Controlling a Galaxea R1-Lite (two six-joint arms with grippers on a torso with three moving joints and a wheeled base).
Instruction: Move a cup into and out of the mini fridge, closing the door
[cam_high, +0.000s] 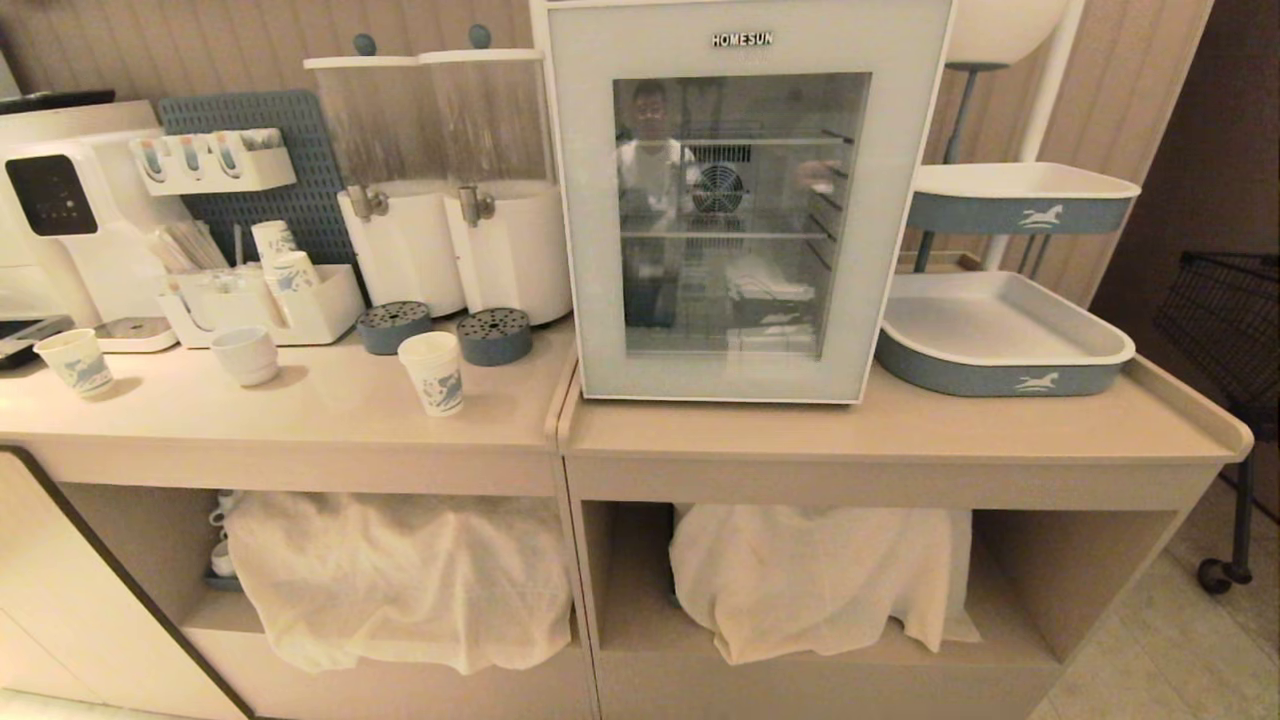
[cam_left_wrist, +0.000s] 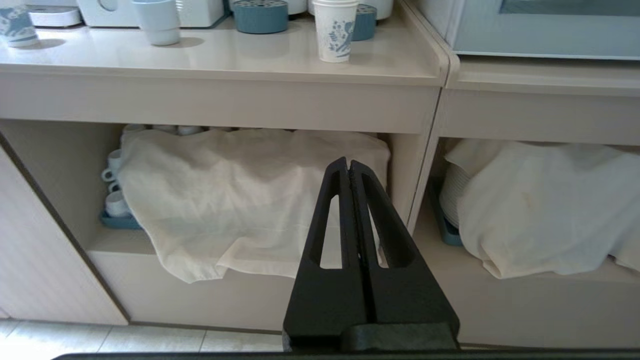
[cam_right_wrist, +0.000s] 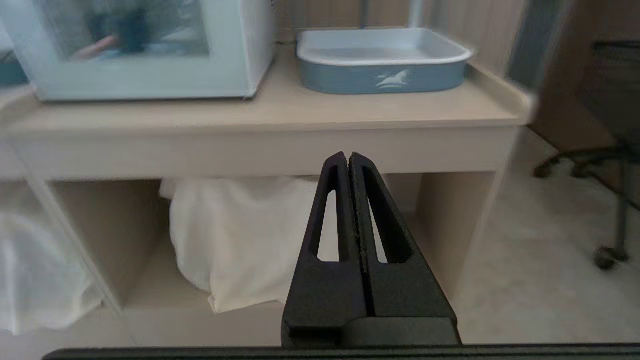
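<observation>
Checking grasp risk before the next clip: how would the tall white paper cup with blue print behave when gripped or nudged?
The tall white paper cup with blue print looks light and probably tips easily, being narrow-based. Its thin paper walls would likely dent under firm fingers, though layered rims suggest nesting that may stiffen it.

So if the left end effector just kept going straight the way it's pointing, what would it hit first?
Most likely the white cloth draped over the lower shelf under the counter; the shut left end effector points at its right part, though depth is hard to judge.

The head camera looks down and forward at the surface (cam_high: 900, 430) and the mini fridge (cam_high: 745, 200). Both wrist cameras sit low, facing the open shelves below; all three views share the fridge's lower front.
</observation>
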